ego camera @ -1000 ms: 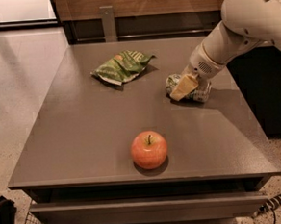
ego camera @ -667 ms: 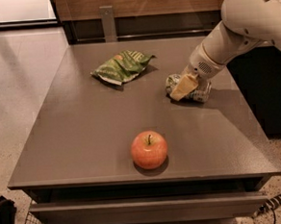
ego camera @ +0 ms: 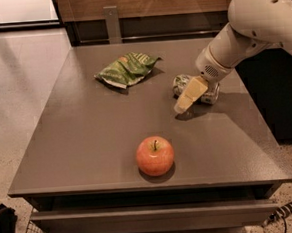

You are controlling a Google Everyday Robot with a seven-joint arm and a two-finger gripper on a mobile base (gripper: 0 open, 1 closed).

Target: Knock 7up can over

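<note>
Camera view: the grey-brown flat-topped table (ego camera: 87, 142) carries all items. The small silvery-white 7up can with green markings (ego camera: 181, 82) sits at the right rear of the tabletop, apparently on its side and partly hidden. The cream-coloured gripper (ego camera: 187, 98) on the white arm (ego camera: 250, 26) slants down directly in front of the can, its tip at the tabletop; its opening cannot be told. A crumpled green chip bag (ego camera: 126, 68) lies well left of the can. A round red apple (ego camera: 155, 155) stands near the front edge.
</note>
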